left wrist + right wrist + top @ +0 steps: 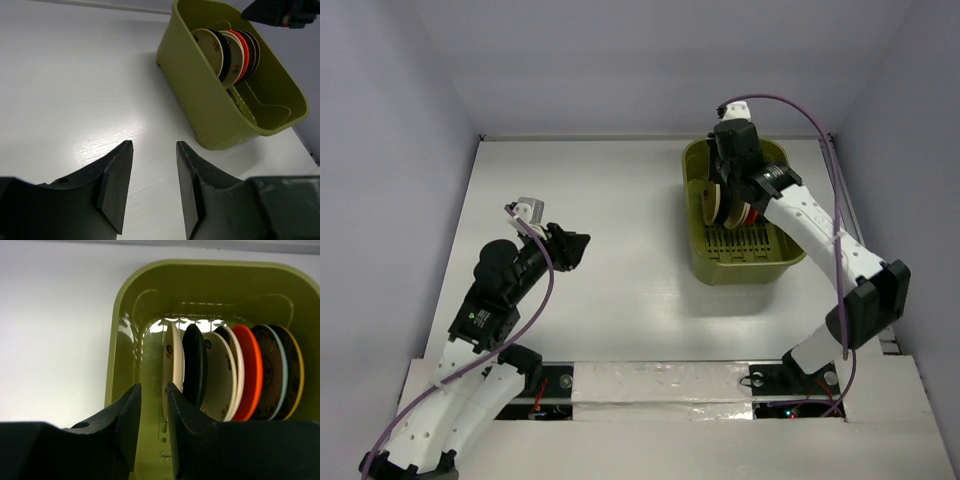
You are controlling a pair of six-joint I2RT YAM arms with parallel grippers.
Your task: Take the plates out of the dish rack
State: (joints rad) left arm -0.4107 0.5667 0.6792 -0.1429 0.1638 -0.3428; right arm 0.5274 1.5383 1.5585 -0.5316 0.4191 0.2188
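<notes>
Black-fingered, my left gripper [154,146] hangs spread and empty over the white table [65,85], with wide open surface before the olive dish rack [195,95] ahead to the right. My right gripper [153,387] hovers over the rack, jaws narrowly parted, pinching nothing. Just beyond, the plates [220,375] stand on edge in a tight row, a slim gap to the left wall

Plates [220,375], perhaps seven, upright in rack [120,330]

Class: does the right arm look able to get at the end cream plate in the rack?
Probably yes: the right gripper hangs open just before the cream plate, with nothing between them.
</notes>
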